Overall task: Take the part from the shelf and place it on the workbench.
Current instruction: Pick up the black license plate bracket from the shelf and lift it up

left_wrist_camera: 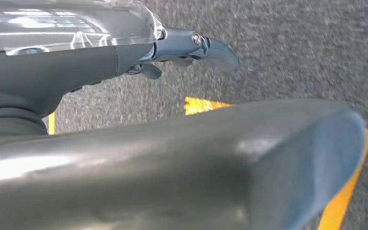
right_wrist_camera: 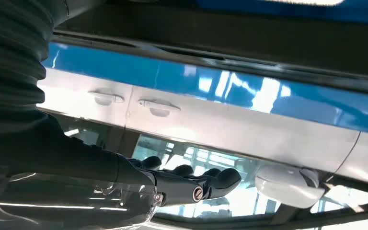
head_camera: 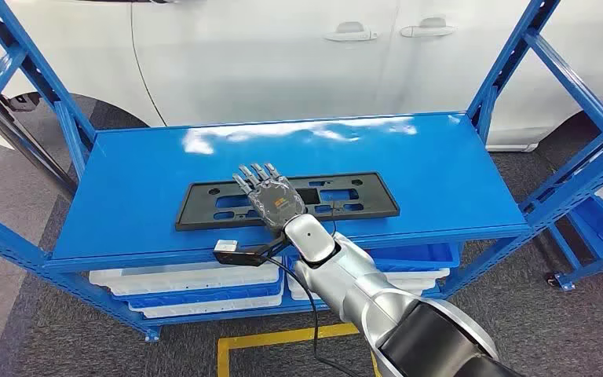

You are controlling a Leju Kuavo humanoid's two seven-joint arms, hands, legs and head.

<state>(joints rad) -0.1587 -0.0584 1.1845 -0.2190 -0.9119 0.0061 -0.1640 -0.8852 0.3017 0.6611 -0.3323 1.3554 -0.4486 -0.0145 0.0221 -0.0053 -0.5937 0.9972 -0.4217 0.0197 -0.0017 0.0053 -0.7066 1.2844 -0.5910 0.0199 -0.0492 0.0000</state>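
One part (head_camera: 286, 201), a flat black frame with cut-outs, lies lengthwise on the top deck of the blue shelf (head_camera: 149, 169), near the front edge and roughly central. It rests flat on the deck, not lifted. Its position close to the front edge keeps it within reach of an arm coming in from below.

The right hand (head_camera: 271, 196) is stretched over the middle of the part, back of the hand upward, fingers (head_camera: 255, 174) extended and slightly apart, pointing toward the white car (head_camera: 283, 55) behind the shelf. Nothing is in its grasp. Whether the palm touches the part cannot be told from the head view. The right wrist view shows the fingers straight, not curled. Judgement: the flat posture suits laying the hand on a thin plate before sliding or curling under an edge; a grip is not yet made.

The left hand (left_wrist_camera: 191, 48) hangs over grey carpet (left_wrist_camera: 292, 48) with yellow floor tape (left_wrist_camera: 201, 105) beneath. Its fingers look loosely bent and hold nothing; the hand is fully open.

White and blue trays (head_camera: 196, 287) are stacked on the lower level, beneath the part. The workbench is out of frame, so the placing step remains wholly outstanding
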